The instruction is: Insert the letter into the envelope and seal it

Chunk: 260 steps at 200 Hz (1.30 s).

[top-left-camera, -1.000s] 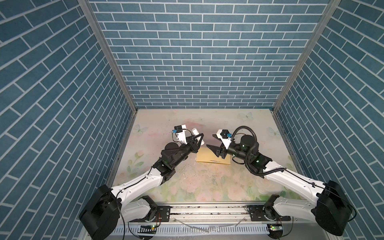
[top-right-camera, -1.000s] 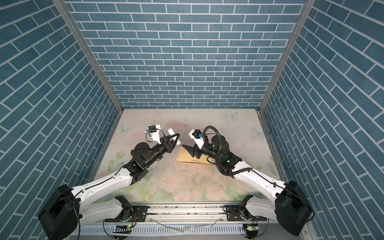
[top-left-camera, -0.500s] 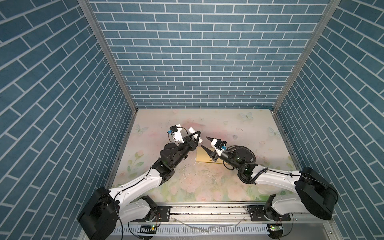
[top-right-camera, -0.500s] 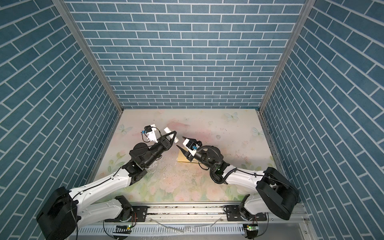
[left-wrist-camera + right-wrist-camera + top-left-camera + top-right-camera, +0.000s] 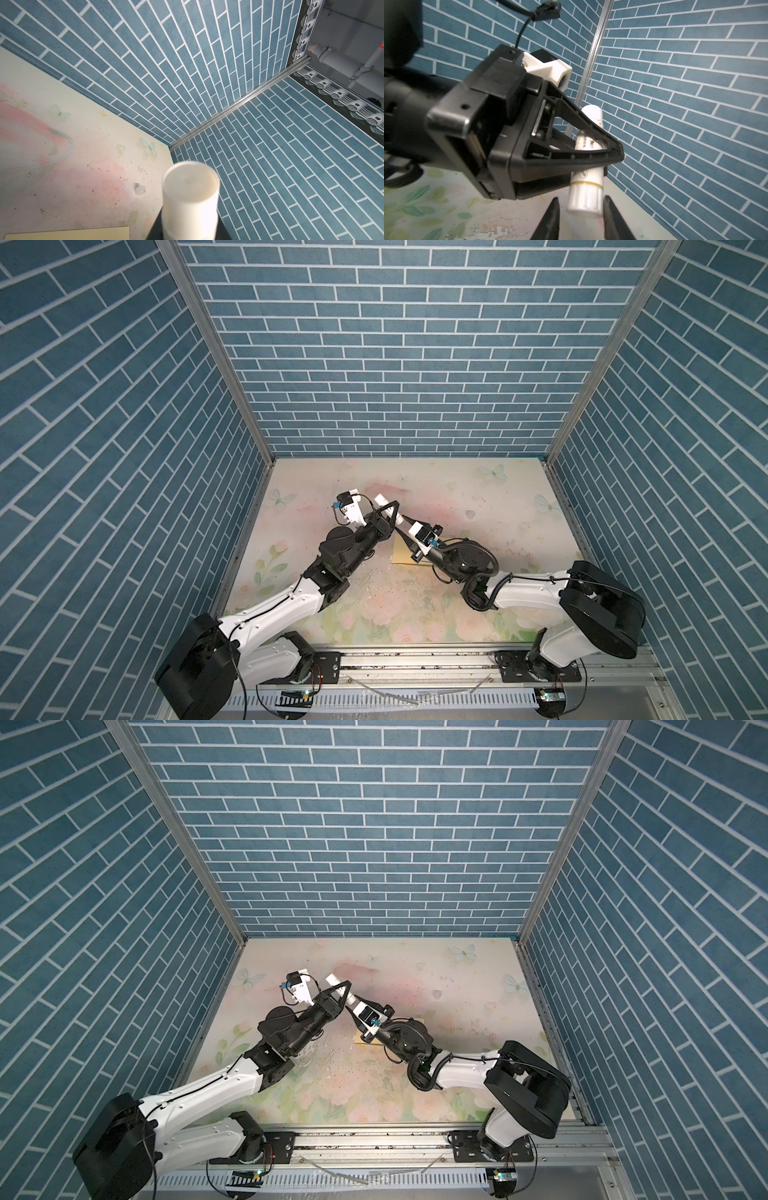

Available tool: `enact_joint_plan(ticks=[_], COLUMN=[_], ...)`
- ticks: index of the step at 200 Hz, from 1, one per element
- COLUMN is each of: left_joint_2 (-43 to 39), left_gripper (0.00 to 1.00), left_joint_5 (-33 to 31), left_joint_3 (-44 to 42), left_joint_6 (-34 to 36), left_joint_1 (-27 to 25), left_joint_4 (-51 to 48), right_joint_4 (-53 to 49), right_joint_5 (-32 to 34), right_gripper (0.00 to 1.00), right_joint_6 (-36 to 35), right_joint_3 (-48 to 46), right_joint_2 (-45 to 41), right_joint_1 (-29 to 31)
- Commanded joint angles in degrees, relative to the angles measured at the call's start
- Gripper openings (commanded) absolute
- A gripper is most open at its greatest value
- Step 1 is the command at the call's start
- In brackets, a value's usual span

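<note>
- Right gripper (image 5: 581, 199): jaws apart, one on each side of the bottom end of the glue stick (image 5: 588, 187); a thin gap shows beside one finger (image 5: 553, 216), so it is not clamped.
- Glue stick: white tube with a thin yellow ring near its lower end, tilted and held off the table.
- Left gripper (image 5: 612, 153): closed on the middle of the tube, just above the right gripper's fingertips. In both top views the two grippers meet tip to tip (image 5: 392, 510) (image 5: 345, 992).
- Envelope (image 5: 401, 553): yellow-tan, flat on the table under the right gripper's wrist; one edge (image 5: 66, 233) shows below the left gripper.
- Table (image 5: 457, 497): pale floral top, under both grippers.
- Wall (image 5: 395, 364): blue brick pattern, beyond the grippers.
</note>
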Motion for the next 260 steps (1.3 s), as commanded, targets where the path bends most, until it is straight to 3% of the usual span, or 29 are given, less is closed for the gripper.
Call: enact_joint_plan(ticks=[1,33,59,82,95,115,160,178,205,236,260], left_joint_2=[-0.7,-0.9,-0.7,-0.2,0.2,1.0,2.9,3.6,3.6,3.5,2.7], left_gripper=[0.0,0.0,0.0,0.0,0.0,0.0,0.0,0.0,0.0,0.0,0.0], left_joint_5=[0.0,-0.1,-0.1,0.2,0.5,1.6,4.5,5.4,5.5,4.9,3.2], left_joint_3=[-0.7,-1.0,-1.1,-1.5,-1.8,-2.4,-4.0,-4.1,-4.1,-4.0,-3.4], left_joint_6=[-0.1,-0.2,-0.2,0.6,1.5,4.3,9.2,10.1,10.7,10.5,8.3], left_joint_1=[0.2,0.2,0.2,0.2,0.3,0.2,0.2,0.2,0.3,0.2,0.2], left_joint_4=[2.4,2.6,2.9,4.1,5.8,9.4,18.3,20.4,20.7,20.0,16.9], right_joint_4=[5.6,6.8,6.7,5.1,2.3,-2.7,-3.7,0.0,3.4,4.9,-1.0], right_joint_5=[3.3,4.8,5.4,4.8,3.8,1.2,-15.1,-18.4,-22.1,-24.7,-23.6], right_gripper=[0.32,0.27,0.11,0.0,0.0,0.0,0.0,0.0,0.0,0.03,0.23], right_joint_6=[-3.1,-3.4,-2.6,1.6,5.3,17.3,57.5,67.5,77.2,80.5,71.8], right_joint_3=[2.9,3.4,3.8,4.3,5.0,6.4,10.5,11.4,12.8,13.3,12.0], right_joint_2=[1.4,2.3,2.3,1.3,-0.2,-2.8,-3.2,-1.5,1.2,2.5,-0.7], right_joint_1=[1.1,1.7,2.1,2.1,1.9,-0.1,-10.6,-12.6,-14.1,-14.6,-14.6])
